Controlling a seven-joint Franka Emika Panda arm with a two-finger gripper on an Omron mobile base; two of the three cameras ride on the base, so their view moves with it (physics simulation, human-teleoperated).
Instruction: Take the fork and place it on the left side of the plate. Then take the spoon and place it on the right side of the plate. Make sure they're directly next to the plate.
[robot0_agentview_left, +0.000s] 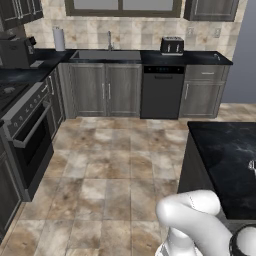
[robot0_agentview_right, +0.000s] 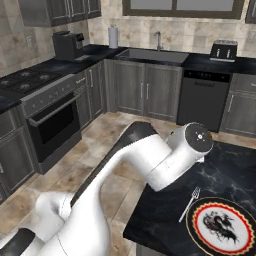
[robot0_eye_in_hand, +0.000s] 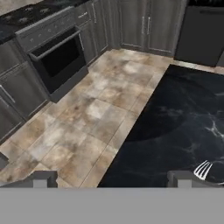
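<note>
Fork (robot0_agentview_right: 190, 203) beside plate (robot0_agentview_right: 223, 222); plate cut off at edge.

The silver fork (robot0_agentview_right: 190, 202) is lying flat just left of the red-rimmed plate (robot0_agentview_right: 220, 241). Both are resting on the black counter (robot0_agentview_right: 165, 210).

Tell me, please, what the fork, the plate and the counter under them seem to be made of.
The fork looks like polished metal: slim, pale silver, with bright tines. The plate seems glazed ceramic, judging by its smooth red-orange rim, white ring and dark printed centre, though painted plastic would look similar. The counter appears to be polished black stone, perhaps marble, given its white veins and soft sheen.
</note>
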